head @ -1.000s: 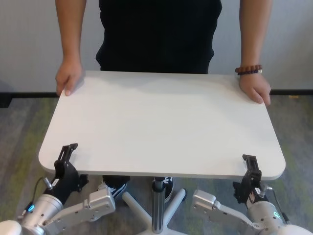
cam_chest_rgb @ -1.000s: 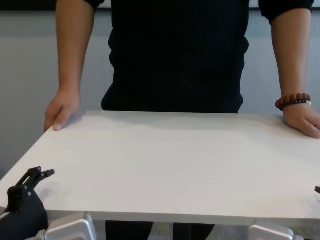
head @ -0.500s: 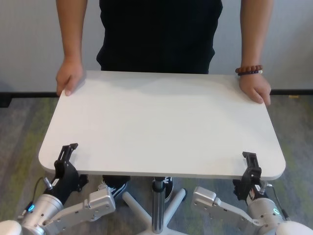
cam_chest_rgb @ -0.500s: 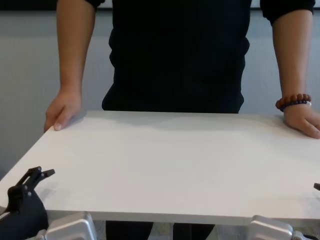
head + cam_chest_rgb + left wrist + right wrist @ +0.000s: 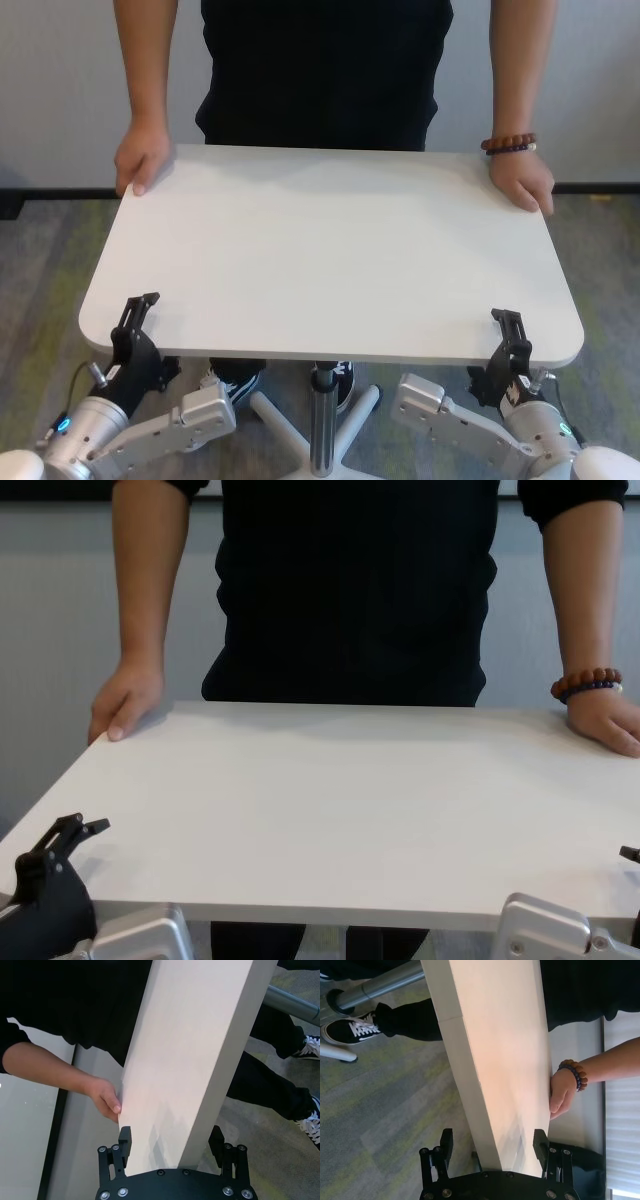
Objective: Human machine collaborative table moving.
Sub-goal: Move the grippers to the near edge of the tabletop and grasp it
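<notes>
The white table (image 5: 330, 250) stands on a silver pedestal pole (image 5: 321, 420). The human (image 5: 320, 70), in black, stands at the far side with one hand (image 5: 140, 160) on the far left corner and the other hand (image 5: 522, 180), with a bead bracelet (image 5: 508, 143), on the far right corner. My left gripper (image 5: 138, 312) is open, its jaws straddling the near edge by the left corner; the left wrist view (image 5: 170, 1139) shows the tabletop between them. My right gripper (image 5: 510, 332) is open and straddles the near edge by the right corner (image 5: 493, 1142).
White base legs (image 5: 285, 425) spread from the pole on a grey-green carpet (image 5: 40, 260). The human's shoes (image 5: 235, 385) are under the table next to the base. A light wall (image 5: 60, 90) runs behind the human.
My right gripper has shifted slightly left and farther onto the near edge, and its silver forearm has risen into the chest view. The table, the human's hands and my left gripper hold still.
</notes>
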`<state>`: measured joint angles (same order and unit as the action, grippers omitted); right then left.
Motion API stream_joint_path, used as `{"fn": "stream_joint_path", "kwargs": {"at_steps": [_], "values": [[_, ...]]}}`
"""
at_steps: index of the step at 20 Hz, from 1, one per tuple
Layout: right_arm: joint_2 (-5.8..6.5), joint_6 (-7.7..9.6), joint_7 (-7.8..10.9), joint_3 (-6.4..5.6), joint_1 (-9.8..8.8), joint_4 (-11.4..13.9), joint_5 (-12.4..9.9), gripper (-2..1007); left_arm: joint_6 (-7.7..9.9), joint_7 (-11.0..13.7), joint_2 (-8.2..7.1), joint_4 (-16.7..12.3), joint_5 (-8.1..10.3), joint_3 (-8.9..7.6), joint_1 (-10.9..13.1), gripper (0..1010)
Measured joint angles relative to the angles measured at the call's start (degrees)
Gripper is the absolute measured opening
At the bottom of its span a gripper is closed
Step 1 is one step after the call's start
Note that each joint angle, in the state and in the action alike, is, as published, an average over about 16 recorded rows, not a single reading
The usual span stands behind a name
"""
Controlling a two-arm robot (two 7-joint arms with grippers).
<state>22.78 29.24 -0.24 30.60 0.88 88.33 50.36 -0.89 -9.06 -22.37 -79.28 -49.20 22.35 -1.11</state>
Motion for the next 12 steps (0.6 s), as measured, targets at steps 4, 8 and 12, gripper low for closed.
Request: {"fn": "stream_joint_path", "kwargs": {"at_steps": [4,8,12], "values": [[-0.11,-0.44,-0.03,-0.24,-0.08,0.0,-0.4,1000,0.0,0.0,0.0,0.0,0.0,0.0,0.0,1000],[-0.05,-0.19,-0.03,-0.1,-0.07,0.0,-0.2,1000,0.0,0.0,0.0,0.0,0.0,0.0,0.0,1000],[0.03,0.13,-0.02,0.08,-0.03,0.0,0.1,1000,0.0,0.0,0.0,0.0,0.0,0.0,0.0,1000]]}}
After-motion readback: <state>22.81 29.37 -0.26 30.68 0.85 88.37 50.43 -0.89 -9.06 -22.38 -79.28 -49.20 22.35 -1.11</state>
